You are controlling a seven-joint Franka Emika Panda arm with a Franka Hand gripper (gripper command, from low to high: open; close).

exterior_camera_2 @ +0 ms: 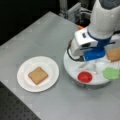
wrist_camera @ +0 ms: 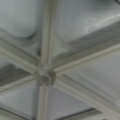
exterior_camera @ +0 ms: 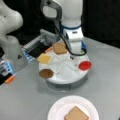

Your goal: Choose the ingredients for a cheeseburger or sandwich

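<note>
Brown toast square (exterior_camera_2: 37, 75) lies alone on the white paper plate (exterior_camera_2: 23, 82), at a front view's left; nothing is stacked on it yet. Right of it stands the round divided tray (exterior_camera: 65, 77), which carries the dark patty (exterior_camera: 46, 73), yellow cheese square (exterior_camera: 44, 58), second toast square (exterior_camera: 60, 48), red disc (exterior_camera: 85, 65) and green piece (exterior_camera_2: 111, 73). Over the tray's middle hangs the gripper (exterior_camera_2: 92, 54); whether its jaws are apart, I cannot tell. Wrist view shows only the tray's dividers (wrist_camera: 45, 73).

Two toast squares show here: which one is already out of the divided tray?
The toast square lying alone on the white plate. The other toast square sits in a tray compartment beside the yellow cheese square. The tool itself is hidden.
</note>
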